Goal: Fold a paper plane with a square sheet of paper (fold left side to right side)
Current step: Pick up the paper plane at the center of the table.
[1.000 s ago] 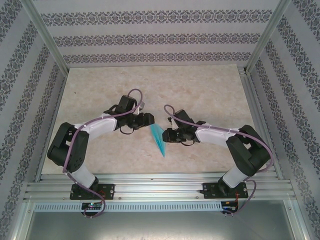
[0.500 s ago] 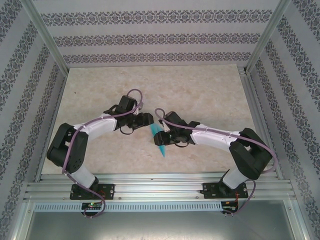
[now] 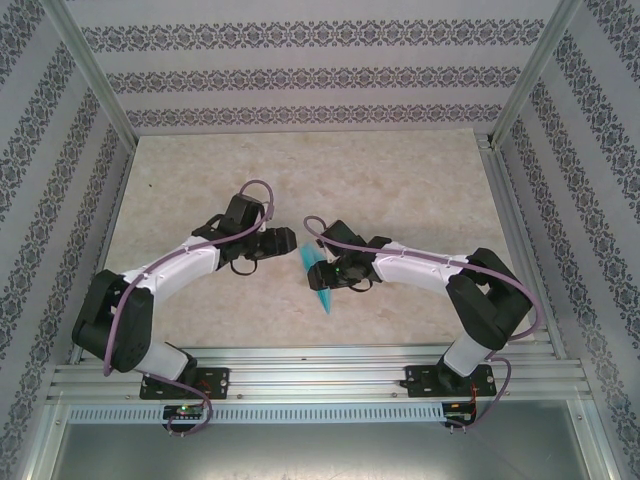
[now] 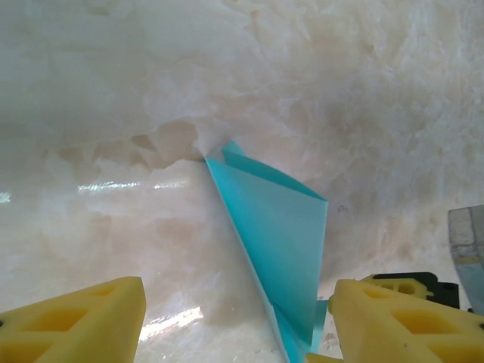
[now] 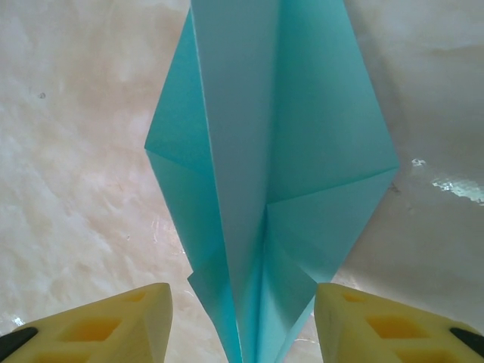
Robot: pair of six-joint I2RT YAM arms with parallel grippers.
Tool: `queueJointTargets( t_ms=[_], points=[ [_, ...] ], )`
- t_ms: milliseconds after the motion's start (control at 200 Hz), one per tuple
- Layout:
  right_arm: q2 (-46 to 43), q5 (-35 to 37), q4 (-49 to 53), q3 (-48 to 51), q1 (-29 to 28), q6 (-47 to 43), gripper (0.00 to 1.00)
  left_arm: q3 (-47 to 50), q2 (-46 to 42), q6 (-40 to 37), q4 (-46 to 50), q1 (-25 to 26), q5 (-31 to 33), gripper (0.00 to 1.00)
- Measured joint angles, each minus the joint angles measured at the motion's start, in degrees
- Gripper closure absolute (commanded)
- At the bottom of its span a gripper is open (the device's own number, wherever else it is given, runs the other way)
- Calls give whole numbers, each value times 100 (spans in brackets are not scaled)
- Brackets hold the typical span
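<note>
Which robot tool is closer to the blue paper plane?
Right. The right tool is over the paper plane, fingers either side of it; the left tool is just off its far end, to the left.

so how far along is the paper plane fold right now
Done: the blue paper is already creased into a narrow pointed dart with layered flaps, resting on the table. In hand: nothing is gripped. The right end effector straddles it with jaws open, and the left end effector is open, facing it. Left: probably a final lengthwise fold or pressing the creases flat, hard to say which.
</note>
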State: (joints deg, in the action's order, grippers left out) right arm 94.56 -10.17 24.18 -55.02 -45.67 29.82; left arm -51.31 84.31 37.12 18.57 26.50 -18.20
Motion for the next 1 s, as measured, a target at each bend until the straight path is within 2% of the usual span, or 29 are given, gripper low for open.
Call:
queueJointTargets(
  t_ms=[205,445,624,999],
  points=[
    [0,96,98,0,-37,2,42,17,-57,-85,144,-24,149,32],
    [66,98,136,-98,-122,2,50,33,-306,-173,330,-24,380,32],
    [227,98,140,-264,-122,2,52,76,-452,-262,428,-28,511,31],
    [433,140,361,-461,-160,-76,73,103,-472,-328,557,-61,573,31]
  ],
)
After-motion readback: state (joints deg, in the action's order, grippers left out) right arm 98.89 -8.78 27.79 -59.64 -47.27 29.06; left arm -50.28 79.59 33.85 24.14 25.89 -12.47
